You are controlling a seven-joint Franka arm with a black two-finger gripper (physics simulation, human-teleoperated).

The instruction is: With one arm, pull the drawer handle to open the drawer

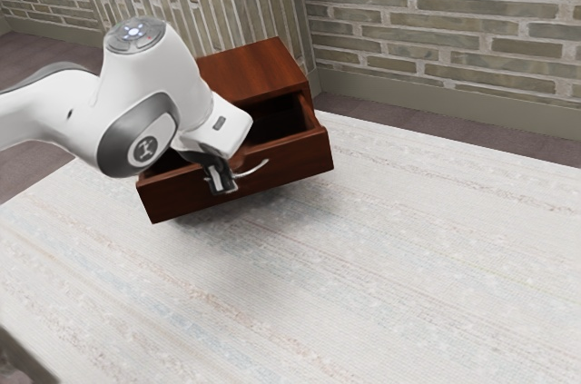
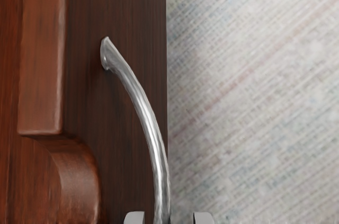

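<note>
The drawer (image 1: 272,159) is partly out of the cabinet (image 1: 254,71), which sits on the bench (image 1: 408,266). The thin silver handle (image 1: 253,167) lies flat along the drawer's front, and its long side runs across that front. The pincer (image 1: 219,181) sits around the middle of the handle, and the rest of the bar (image 2: 151,128) stretches away from it on both sides. I cannot tell if the pincer is squeezing the handle or just sitting around it. I think the next pull should go straight away from the cabinet, across the bar and not along it.
</note>
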